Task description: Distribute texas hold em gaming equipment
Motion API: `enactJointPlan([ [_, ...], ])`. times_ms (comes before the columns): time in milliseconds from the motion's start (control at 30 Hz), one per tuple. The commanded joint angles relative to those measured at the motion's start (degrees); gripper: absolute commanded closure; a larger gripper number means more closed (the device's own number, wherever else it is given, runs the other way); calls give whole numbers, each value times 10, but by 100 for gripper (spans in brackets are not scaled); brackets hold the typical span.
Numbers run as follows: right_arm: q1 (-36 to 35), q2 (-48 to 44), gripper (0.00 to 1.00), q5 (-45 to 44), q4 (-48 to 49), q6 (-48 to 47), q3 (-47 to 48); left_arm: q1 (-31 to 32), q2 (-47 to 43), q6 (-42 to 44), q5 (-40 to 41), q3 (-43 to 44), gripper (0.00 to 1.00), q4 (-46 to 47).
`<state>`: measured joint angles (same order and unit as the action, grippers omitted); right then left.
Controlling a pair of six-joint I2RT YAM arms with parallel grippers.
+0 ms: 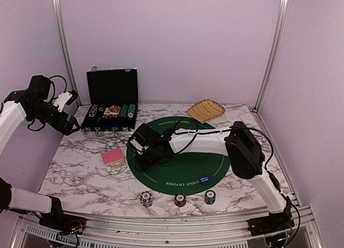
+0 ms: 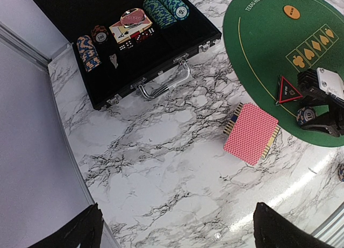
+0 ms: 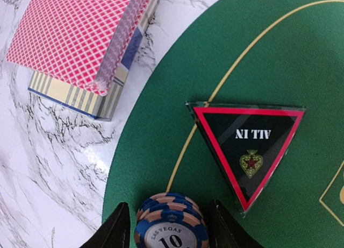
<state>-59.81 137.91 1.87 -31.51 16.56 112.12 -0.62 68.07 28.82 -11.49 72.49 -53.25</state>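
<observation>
At the far left, the left claw [image 2: 180, 230] hangs above the marble bench [image 1: 80, 172] with its jaws spread wide and nothing between them. Behind it, against the back wall, an open black case [image 2: 161, 70] holds rows of chips [image 2: 164, 8]. Further right, a deck of cards [image 2: 250, 132] with pink-red backs lies on the bench just off the left edge of a round green mat [image 1: 188, 156].

The right claw [image 3: 169, 234] is down at the mat's left edge, half-open around a stack of chips [image 3: 171, 226] that stands on the mat. Its fingers are close on both sides; I cannot tell whether they touch the stack. In the right wrist view, a black and red triangular marker [image 3: 247, 146] reading "ALL IN" lies flat just beyond the stack, to the right, apart from the claw. The deck lies beyond it to the left.

A blue button [image 1: 203, 179] sits on the mat's near right side. Three chip stacks [image 1: 180, 199] line the near bench edge. A woven basket [image 1: 206, 110] rests at the back right.
</observation>
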Motion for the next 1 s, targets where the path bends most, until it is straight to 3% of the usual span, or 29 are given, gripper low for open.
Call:
enactJointPlan([
  [0, 8, -12, 48, -10, -28, 0, -12, 2, -13, 5, 1, 4, 1, -20],
  [467, 5, -67, 45, -52, -48, -4, -15, 2, -11, 5, -1, 5, 1, -20],
  [700, -23, -132, 19, -53, -68, -18, -58, 2, -12, 6, 1, 5, 1, -20],
  [967, -63, -197, 11, 6, -62, -16, -120, 2, -15, 6, 4, 6, 1, -20],
])
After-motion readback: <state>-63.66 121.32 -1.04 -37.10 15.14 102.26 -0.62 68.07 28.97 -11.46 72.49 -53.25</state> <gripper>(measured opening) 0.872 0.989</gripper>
